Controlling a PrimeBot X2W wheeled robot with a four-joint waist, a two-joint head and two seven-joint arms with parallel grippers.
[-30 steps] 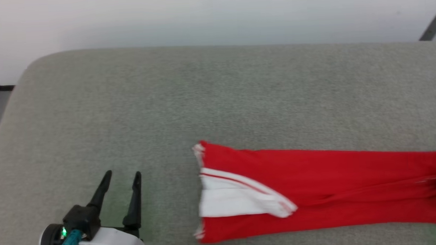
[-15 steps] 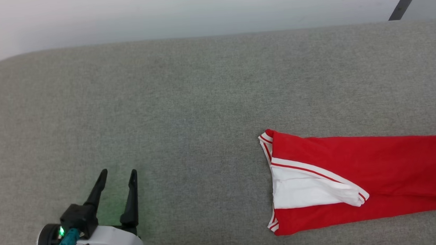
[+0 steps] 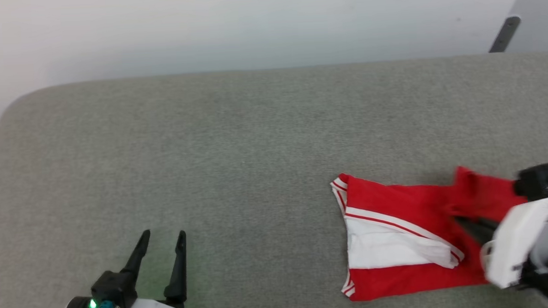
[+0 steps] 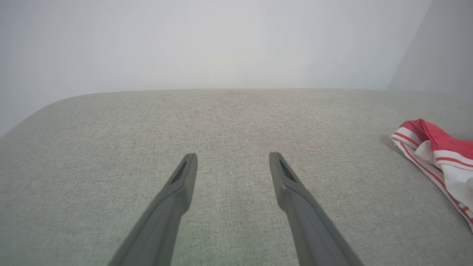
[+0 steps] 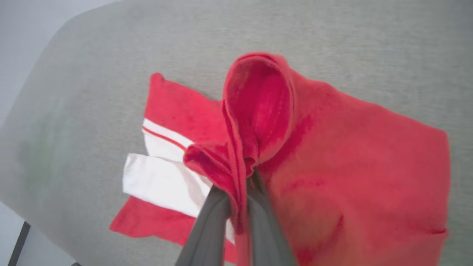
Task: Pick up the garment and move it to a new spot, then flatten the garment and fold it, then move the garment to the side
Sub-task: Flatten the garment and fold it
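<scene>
Change: garment (image 3: 396,204) had just doubled leftward, near front edge of cushion (image 3: 209,152); fold underway.
Right gripper (image 5: 242,184): fingers pinched red cloth.
Left gripper (image 3: 163,234): fingers wide, empty.

Nothing to read in these shots, tbh. No print, logo or number on the garment (image 3: 396,199), and no label or sign on anything else.
</scene>
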